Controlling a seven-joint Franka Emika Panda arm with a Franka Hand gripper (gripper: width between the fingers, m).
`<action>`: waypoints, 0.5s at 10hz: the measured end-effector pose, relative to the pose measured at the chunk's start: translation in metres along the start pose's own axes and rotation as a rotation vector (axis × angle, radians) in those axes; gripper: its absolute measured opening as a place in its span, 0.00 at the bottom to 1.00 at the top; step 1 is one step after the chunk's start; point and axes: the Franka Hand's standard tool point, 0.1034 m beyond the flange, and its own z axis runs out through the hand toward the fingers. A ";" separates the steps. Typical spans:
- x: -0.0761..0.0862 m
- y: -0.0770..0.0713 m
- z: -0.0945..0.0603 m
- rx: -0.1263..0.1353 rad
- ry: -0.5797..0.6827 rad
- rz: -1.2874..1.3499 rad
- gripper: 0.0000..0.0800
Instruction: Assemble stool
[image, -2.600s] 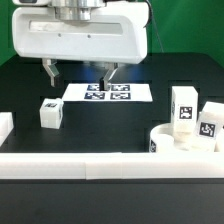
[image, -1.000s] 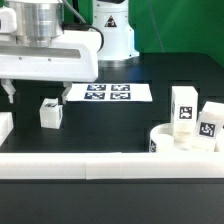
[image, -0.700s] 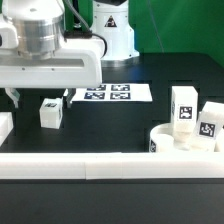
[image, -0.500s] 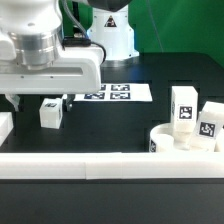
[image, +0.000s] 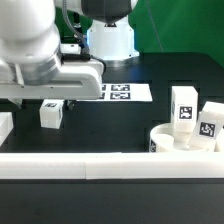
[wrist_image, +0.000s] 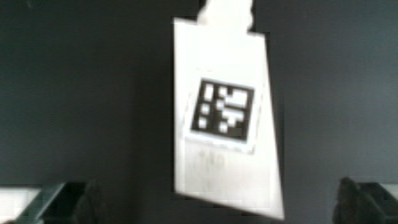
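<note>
Jaws wide apart over a leg

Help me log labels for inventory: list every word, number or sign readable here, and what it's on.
No readable words, brands or numbers anywhere.
Only square black-and-white tags, patterns not text: on the lone leg, a second leg, a third leg, the seat and the marker board.

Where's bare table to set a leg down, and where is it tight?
Free: the black table between the lone leg and the seat, bordered by marker board and front rail. Crowded: the exterior view's right, two legs beside the seat.
</note>
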 end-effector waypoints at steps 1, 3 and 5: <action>0.000 0.000 0.001 0.003 -0.035 0.000 0.81; -0.007 0.000 0.005 0.007 -0.157 -0.002 0.81; -0.007 -0.004 0.010 0.007 -0.230 -0.012 0.81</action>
